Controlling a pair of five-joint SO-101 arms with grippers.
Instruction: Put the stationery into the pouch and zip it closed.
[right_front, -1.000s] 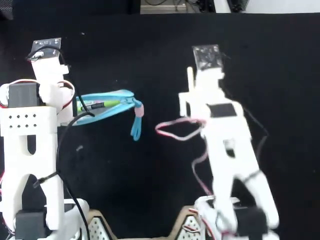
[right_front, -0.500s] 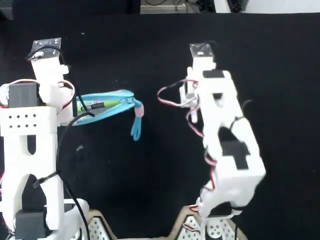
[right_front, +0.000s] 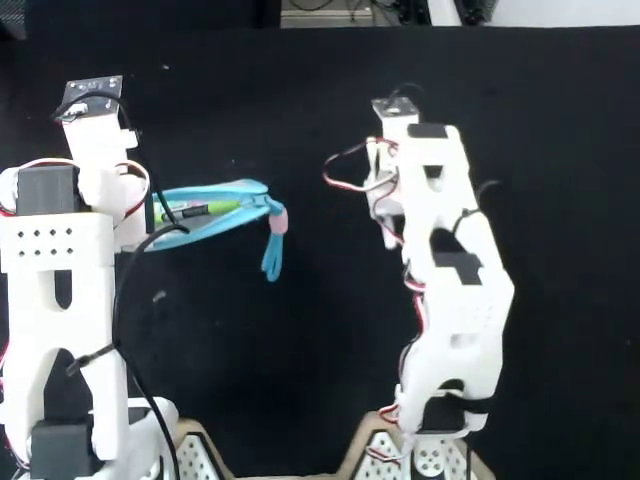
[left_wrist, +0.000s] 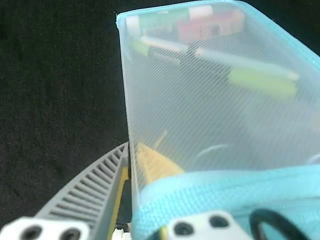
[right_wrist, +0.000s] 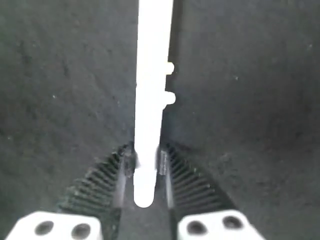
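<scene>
Pouch (right_front: 215, 212) is held above the table (right_front: 560, 150), left of centre, with a blue strap (right_front: 273, 243) trailing off its right end. Left gripper (left_wrist: 127, 167) is clamped on the pouch's left edge, one finger hidden behind the mesh. Contents blur through the mesh: a green pen (right_front: 205, 209), the rest unidentifiable. Right gripper (right_wrist: 146, 157), right of centre, pinches a white stick (right_wrist: 152, 75) whose far end is cut off.
</scene>
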